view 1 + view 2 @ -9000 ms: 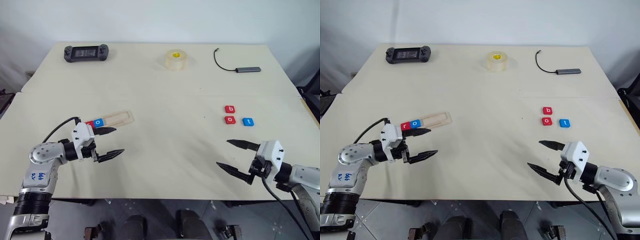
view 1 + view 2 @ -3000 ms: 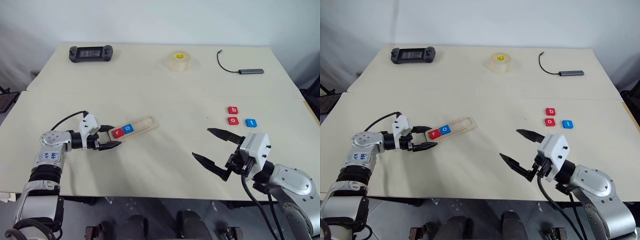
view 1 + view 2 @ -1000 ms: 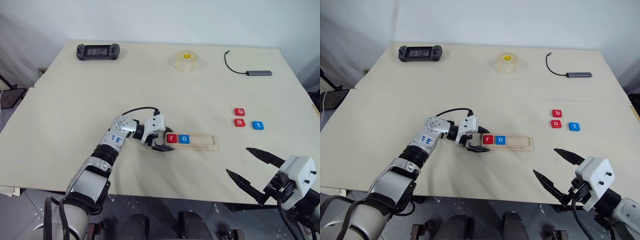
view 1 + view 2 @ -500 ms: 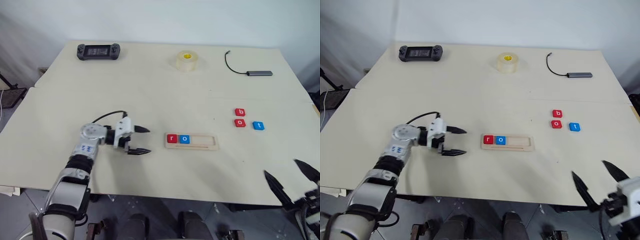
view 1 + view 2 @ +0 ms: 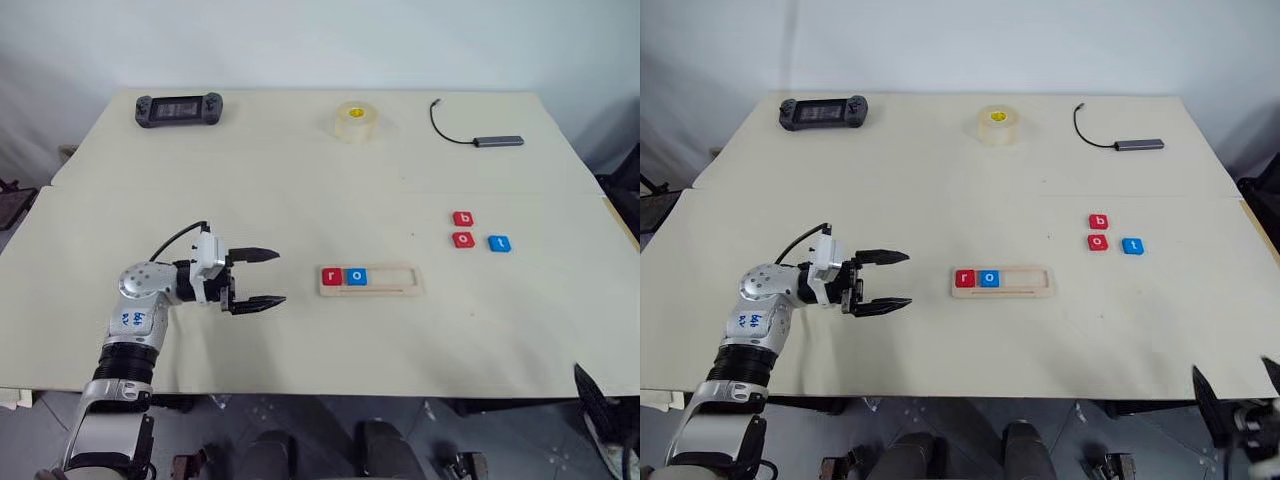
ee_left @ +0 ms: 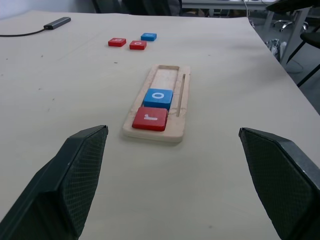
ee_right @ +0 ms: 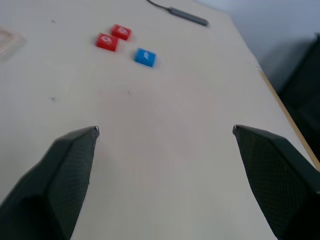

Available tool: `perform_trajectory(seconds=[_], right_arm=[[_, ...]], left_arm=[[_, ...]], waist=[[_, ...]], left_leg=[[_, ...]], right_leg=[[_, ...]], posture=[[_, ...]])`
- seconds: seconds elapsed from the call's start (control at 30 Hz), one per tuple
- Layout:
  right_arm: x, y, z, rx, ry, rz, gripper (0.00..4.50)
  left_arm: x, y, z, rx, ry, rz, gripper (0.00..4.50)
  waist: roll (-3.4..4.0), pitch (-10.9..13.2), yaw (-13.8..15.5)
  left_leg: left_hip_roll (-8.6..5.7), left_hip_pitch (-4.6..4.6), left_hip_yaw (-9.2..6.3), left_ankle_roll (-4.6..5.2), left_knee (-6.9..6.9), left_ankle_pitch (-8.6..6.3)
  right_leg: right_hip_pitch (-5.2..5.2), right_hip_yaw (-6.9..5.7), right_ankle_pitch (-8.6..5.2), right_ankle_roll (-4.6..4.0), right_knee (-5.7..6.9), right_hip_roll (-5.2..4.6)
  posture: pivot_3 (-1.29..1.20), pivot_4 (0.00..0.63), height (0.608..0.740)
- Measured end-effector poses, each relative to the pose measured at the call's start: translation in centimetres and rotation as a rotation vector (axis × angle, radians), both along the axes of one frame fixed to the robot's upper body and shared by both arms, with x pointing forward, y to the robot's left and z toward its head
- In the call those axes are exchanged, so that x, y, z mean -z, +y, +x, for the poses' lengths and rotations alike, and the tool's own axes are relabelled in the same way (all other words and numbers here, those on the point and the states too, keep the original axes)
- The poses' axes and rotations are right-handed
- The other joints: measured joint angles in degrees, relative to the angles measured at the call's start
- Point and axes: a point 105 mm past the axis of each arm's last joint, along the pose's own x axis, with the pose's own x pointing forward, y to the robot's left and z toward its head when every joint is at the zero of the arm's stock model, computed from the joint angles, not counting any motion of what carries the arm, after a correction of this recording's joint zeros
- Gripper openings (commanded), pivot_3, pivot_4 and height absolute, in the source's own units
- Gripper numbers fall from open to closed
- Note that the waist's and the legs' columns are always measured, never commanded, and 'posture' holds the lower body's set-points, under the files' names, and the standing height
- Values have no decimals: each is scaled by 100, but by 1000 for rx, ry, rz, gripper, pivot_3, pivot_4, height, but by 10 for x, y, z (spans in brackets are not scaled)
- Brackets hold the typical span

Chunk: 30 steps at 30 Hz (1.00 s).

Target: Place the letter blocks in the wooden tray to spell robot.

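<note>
Left eye view: the wooden tray (image 5: 370,280) lies near the middle of the table (image 5: 300,180), slightly toward its front edge, long side parallel to that edge. Two letter blocks occupy its left end: a red "r" (image 5: 332,276) and, touching it, a blue "o" (image 5: 357,276). The rest of the slot is bare. Three blocks remain loose toward the right edge: a red "b" (image 5: 462,218), a red "o" (image 5: 462,240) just in front of it, and a blue "t" (image 5: 498,243) beside that. Judged progress: two of five placed, three outstanding. The left gripper (image 5: 266,278) sits off the tray's left end, apart from it, jaws spread wide, holding nothing.

Right eye view: same layout. A game controller (image 5: 821,111), a roll of tape (image 5: 997,124) and a cabled adapter (image 5: 1137,144) lie along the far edge, clear of the work.

Left wrist view: both fingers (image 6: 75,170) stand far apart and empty, with the tray and its two blocks ahead between them.

Right wrist view: the right gripper (image 7: 165,145) is fully spread, empty, above bare table near the front right corner, well short of the three loose blocks.
</note>
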Motion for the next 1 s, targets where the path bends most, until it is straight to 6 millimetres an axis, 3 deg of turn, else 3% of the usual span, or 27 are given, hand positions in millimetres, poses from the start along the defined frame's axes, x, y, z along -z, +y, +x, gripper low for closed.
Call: perform_trajectory(seconds=[0.23,0.43,0.57,0.73,1.0], right_arm=[[-35,21,82,-145,98,23,4500],[-31,20,120,-45,230,93,4500],[-33,31,131,-55,235,106,4500],[-19,35,139,-33,291,131,4500],[-27,38,144,-31,273,139,4500]], left_arm=[[-1,-12,-4,-2,-6,-20,4458],[-5,-15,0,-47,-14,-41,4458],[-6,-15,2,-66,-12,-47,4458],[-7,-16,1,-70,-25,-52,4458],[-9,-17,1,-79,-35,-55,4458]], waist=[[7,2,-9],[7,2,116],[7,3,137],[7,3,123],[7,3,111]], left_leg=[[2,-4,-15,-15,4,11],[-2,-28,-21,-22,3,15],[-7,-38,-22,-16,5,13],[-6,-40,-21,-15,5,12],[-3,-39,-20,-16,5,13]], right_leg=[[4,-13,3,-5,0,1],[-20,-17,2,-6,-1,2],[-24,-21,2,-5,-6,2],[-27,-21,2,-5,-6,2],[-28,-20,2,-6,-5,4]], posture=[[0,150,740],[0,150,740],[0,150,740],[0,150,740],[0,150,740]])
